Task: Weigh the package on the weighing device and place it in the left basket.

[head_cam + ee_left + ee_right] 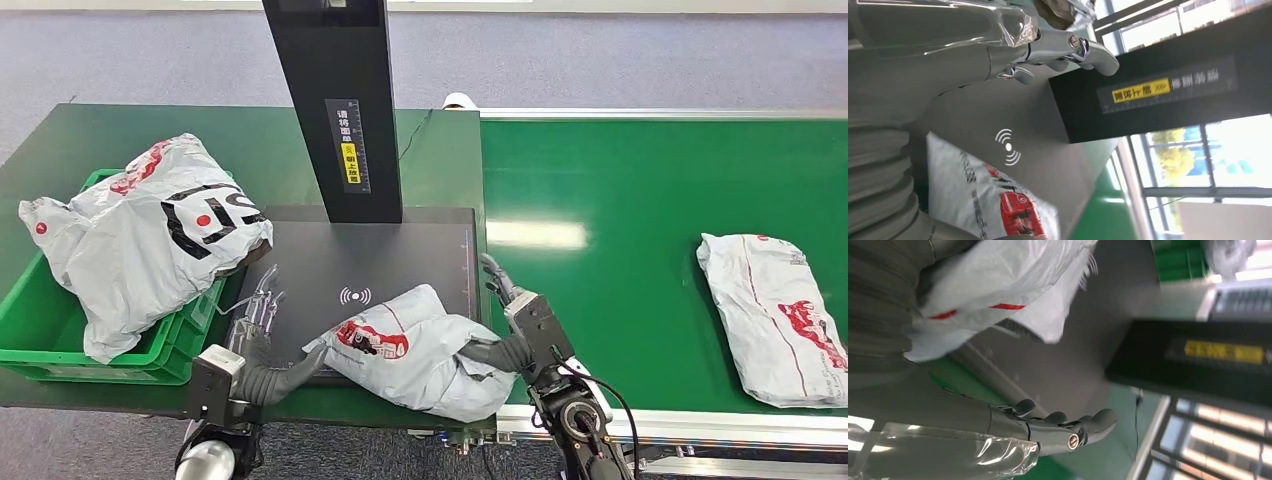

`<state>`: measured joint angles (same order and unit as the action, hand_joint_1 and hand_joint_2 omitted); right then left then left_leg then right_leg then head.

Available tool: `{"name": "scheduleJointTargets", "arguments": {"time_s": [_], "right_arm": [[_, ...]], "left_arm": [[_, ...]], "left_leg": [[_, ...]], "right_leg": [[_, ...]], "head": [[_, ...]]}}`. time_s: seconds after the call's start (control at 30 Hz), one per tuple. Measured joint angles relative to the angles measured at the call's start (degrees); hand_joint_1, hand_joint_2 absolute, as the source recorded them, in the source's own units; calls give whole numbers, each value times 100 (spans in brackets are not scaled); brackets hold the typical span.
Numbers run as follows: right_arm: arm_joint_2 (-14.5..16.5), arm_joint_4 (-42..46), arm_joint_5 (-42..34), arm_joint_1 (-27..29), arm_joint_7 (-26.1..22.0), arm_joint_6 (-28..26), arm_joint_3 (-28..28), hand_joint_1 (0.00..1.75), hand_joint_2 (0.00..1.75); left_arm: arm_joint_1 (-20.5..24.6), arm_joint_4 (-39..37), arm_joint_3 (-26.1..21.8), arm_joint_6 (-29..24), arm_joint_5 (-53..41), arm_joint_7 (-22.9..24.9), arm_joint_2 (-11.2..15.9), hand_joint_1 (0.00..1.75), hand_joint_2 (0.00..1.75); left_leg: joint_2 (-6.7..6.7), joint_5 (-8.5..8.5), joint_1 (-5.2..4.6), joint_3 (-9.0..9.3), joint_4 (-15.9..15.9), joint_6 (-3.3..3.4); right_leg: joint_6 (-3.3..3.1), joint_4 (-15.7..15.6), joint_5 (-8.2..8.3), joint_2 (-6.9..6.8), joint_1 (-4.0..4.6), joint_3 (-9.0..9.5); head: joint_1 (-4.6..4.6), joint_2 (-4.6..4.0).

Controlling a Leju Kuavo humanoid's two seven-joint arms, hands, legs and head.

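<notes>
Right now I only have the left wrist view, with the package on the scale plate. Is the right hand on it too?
Observer: Yes. The right hand rests against the package on the side toward the conveyor, thumb on the wrap, fingers stretched out.
Operator: Is the left basket free to take it?
Observer: Not quite. A large white bag already lies across the green basket, spilling over its rim.

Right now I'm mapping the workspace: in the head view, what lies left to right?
green basket → large package in it → left hand → package on the scale → right hand → package on the conveyor belt.
</notes>
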<state>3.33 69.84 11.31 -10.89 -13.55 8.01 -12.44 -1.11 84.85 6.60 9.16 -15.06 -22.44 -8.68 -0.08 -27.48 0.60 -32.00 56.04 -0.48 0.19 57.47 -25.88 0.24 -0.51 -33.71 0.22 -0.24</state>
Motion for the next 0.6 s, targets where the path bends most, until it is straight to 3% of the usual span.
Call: {"name": "scheduleJointTargets", "arguments": {"time_s": [0.23, 0.6], "right_arm": [[84, 278, -23, 139, -6, -64, 252, 0, 175], [144, 511, -75, 352, -23, -17, 423, 0, 175]], "left_arm": [[131, -179, 609, -59, -2325, 170, 231, 0, 175], [597, -1052, 1457, 592, -3001, 487, 472, 0, 175]], "left_leg": [[-1, 0, 0, 0, 0, 0], [-2, 0, 0, 1, 0, 0]], "right_leg": [[0, -1, 0, 0, 0, -2], [0, -1, 0, 0, 0, 1]], "head": [[1, 0], [0, 0]]}}
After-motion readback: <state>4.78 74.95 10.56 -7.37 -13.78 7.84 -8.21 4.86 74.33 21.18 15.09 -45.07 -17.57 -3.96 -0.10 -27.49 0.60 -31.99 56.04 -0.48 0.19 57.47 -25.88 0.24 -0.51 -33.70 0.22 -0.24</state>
